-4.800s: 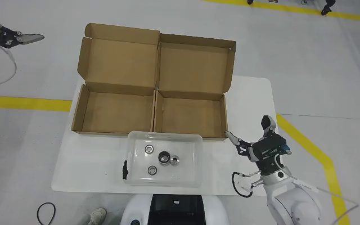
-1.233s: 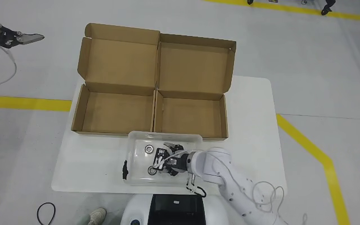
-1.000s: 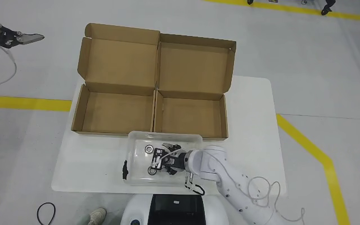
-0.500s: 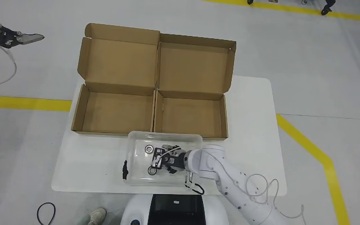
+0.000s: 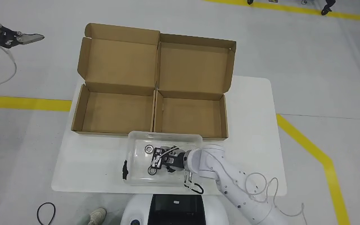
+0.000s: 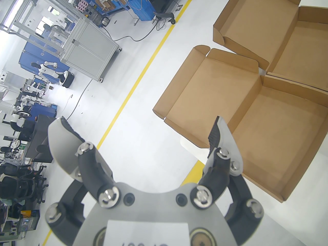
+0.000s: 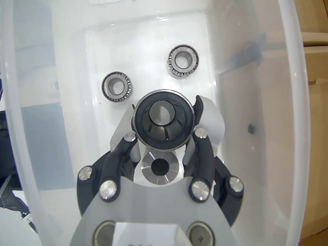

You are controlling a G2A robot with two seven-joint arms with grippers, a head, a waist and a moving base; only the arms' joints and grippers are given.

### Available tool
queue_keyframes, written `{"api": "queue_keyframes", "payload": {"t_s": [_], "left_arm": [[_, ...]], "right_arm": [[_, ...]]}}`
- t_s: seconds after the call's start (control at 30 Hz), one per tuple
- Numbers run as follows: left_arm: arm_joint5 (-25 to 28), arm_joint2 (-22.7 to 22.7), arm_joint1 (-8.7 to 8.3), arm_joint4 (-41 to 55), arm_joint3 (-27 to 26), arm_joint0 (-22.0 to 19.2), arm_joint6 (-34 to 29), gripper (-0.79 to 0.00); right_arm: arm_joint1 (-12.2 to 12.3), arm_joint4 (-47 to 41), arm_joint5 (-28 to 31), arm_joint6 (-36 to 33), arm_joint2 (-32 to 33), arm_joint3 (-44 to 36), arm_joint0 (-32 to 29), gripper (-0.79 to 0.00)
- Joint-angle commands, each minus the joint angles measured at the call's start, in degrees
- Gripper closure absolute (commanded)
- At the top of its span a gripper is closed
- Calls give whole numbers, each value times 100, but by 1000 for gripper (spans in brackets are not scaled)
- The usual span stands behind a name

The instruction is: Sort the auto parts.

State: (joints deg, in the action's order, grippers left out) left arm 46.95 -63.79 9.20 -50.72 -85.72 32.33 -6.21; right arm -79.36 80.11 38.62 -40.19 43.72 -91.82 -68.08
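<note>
A clear plastic bin (image 5: 194,136) stands at the table's front edge. Inside it my right gripper (image 5: 163,158) is shut on a black round part (image 7: 163,121), one finger on each side of it. A silver cone-shaped part (image 7: 160,166) lies between the fingers, closer to the wrist. Two steel roller bearings (image 7: 117,87) (image 7: 183,61) lie on the bin floor beyond the black part, also seen from above as bearings (image 5: 149,148) (image 5: 152,169). My left gripper (image 6: 139,134) hangs open and empty, well off the table to the far left (image 5: 25,38).
Two open cardboard boxes, left (image 5: 114,112) and right (image 5: 190,117), sit side by side behind the bin with lids folded back. A small black object (image 5: 124,169) lies against the bin's left outer wall. Bare table (image 5: 253,124) lies right of the boxes.
The right arm came from the table's right side into the bin. Over the last second its gripper crept slightly left around the black part. The left gripper stayed put.
</note>
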Motion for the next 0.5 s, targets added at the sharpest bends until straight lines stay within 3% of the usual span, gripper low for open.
{"api": "queue_keyframes", "payload": {"t_s": [0.0, 0.23, 0.47], "left_arm": [[0, 0, 0, 0, 0, 0, 0, -785], [0, 0, 0, 0, 0, 0, 0, -785], [0, 0, 0, 0, 0, 0, 0, -785]], "right_arm": [[7, 16, -28, -15, -2, -17, 1, 0], [23, -182, -36, 408, 39, -247, 13, 0], [106, -581, 347, 1770, 381, -456, -86, 0]]}}
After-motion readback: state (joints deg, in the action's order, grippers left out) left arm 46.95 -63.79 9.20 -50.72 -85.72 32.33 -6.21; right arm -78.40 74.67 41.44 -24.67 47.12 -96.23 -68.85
